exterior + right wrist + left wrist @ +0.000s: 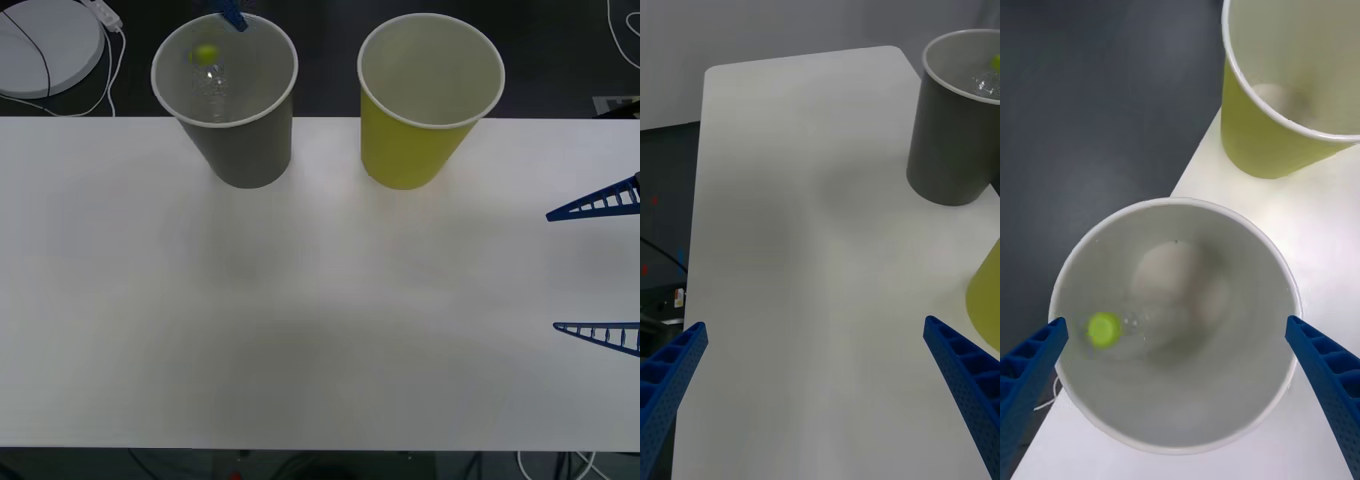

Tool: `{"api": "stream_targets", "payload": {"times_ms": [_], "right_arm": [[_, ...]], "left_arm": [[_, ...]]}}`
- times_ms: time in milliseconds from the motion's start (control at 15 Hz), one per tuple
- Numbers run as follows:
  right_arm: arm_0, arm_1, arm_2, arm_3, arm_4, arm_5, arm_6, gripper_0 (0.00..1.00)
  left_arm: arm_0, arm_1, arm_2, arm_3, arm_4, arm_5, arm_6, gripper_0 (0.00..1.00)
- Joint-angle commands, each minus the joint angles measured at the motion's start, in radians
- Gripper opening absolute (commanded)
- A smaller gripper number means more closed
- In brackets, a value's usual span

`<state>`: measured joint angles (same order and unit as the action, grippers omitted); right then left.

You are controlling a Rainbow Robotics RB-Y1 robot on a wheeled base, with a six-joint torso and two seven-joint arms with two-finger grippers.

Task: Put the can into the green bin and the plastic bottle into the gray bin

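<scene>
The plastic bottle (1124, 327) lies inside the gray bin (1180, 431), its lime cap against the wall, so that half of the task looks done. The left gripper (1176, 382) hangs directly over the bin's mouth with fingers spread, as fits a release. The green bin (408, 150) beside it appears empty. The right gripper (600, 270) waits spread-fingered above the counter (300, 330).
</scene>
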<state>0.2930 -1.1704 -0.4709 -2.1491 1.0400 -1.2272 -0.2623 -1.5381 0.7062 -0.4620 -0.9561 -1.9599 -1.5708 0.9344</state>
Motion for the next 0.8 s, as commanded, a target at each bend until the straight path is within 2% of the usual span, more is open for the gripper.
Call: {"api": "stream_targets", "payload": {"times_ms": [67,267,400,800], "right_arm": [[0.000,0.000,0.000,0.000,0.000,0.000,0.000,1.00],[0.000,0.000,0.000,0.000,0.000,0.000,0.000,1.00],[0.000,0.000,0.000,0.000,0.000,0.000,0.000,1.00],[0.000,0.000,0.000,0.000,0.000,0.000,0.000,1.00]], "left_arm": [[0.073,0.070,0.009,-0.105,0.065,0.000,0.009,1.00],[0.147,0.151,0.013,-0.208,0.138,0.000,0.015,1.00],[0.211,0.197,0.042,-0.293,0.156,0.000,0.017,1.00],[0.481,0.300,0.226,-0.546,0.217,0.000,0.018,1.00]]}}
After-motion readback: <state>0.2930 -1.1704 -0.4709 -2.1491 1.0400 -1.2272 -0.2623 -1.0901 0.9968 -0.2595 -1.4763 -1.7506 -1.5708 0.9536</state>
